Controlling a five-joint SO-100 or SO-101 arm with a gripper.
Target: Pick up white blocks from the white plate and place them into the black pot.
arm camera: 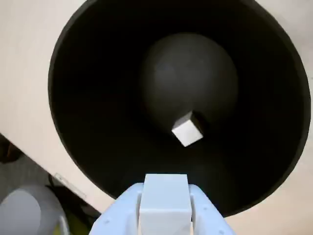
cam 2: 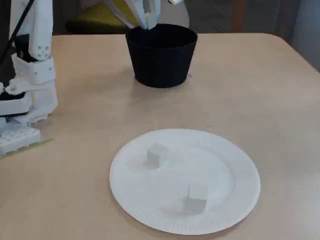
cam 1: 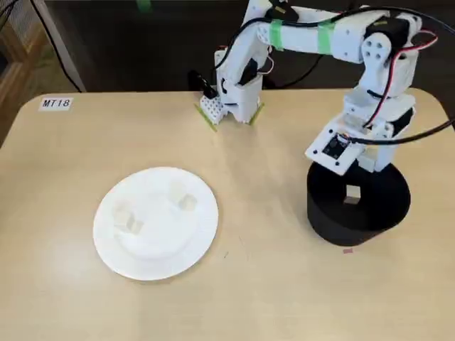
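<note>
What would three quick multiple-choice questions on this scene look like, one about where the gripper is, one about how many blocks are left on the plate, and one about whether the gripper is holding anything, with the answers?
1. Where is the gripper?
A. Above the white plate
B. Above the black pot
C. Resting on the bare table

2. How many white blocks lie on the white plate?
A. Two
B. Five
C. None

3. What is the gripper's state?
A. Open and empty
B. Shut on a block
C. Shut on the plate's rim

Answers:
1. B: the wrist view looks straight down into the black pot.
2. A: in a fixed view one block and a second block sit on the plate.
3. B: a held block sits between the fingers, while another block already lies inside the pot.
</note>
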